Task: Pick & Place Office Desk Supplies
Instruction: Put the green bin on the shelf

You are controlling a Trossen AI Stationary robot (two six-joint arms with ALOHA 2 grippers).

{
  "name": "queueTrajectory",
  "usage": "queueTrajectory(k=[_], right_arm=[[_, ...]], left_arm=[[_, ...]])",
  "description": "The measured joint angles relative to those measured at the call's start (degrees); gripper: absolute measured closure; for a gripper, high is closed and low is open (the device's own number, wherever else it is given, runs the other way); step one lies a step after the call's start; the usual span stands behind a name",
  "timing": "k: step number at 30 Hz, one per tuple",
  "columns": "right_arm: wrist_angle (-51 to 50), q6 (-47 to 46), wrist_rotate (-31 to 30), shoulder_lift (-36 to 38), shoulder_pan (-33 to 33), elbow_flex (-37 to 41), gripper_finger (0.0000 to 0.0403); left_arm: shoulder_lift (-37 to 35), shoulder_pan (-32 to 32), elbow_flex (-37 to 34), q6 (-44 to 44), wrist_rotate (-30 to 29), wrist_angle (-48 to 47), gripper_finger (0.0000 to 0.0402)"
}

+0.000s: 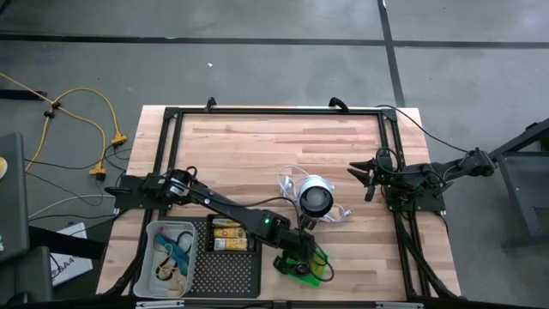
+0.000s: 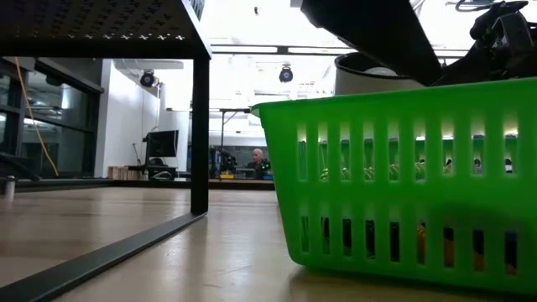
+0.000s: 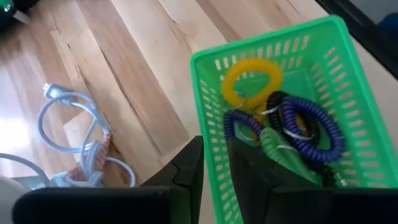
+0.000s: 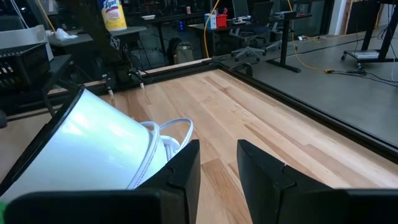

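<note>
Surface (image 1: 257,146) of pale wood is carrying a green tray (image 3: 348,56) under the narrowly parted left end effector (image 3: 214,177), while desks are filling the room behind.

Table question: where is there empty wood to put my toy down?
The table's far half is bare between the black frame and the round white-and-black object. The near edge is crowded: clear tray, black tray, green basket and the left gripper.
</note>
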State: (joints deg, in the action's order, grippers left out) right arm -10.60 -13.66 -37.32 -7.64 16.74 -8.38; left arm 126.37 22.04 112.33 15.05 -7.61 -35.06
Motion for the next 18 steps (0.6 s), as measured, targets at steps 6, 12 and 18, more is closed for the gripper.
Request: queueTrajectory(k=[6, 12, 18], right_arm=[[0.0, 0.0, 0.0, 0.0, 0.0, 0.0, 0.0309], [0.0, 0.0, 0.0, 0.0, 0.0, 0.0, 0.0309], [0.0, 0.0, 0.0, 0.0, 0.0, 0.0, 0.0309]], left_arm=[[0.0, 0.0, 0.0, 0.5, 0.0, 1.4, 0.0332], [-0.1, 0.0, 0.0, 1.6, 0.0, 2.1, 0.0332], [1.5, 0.3, -0.1, 0.1, 0.0, 2.4, 0.0332]])
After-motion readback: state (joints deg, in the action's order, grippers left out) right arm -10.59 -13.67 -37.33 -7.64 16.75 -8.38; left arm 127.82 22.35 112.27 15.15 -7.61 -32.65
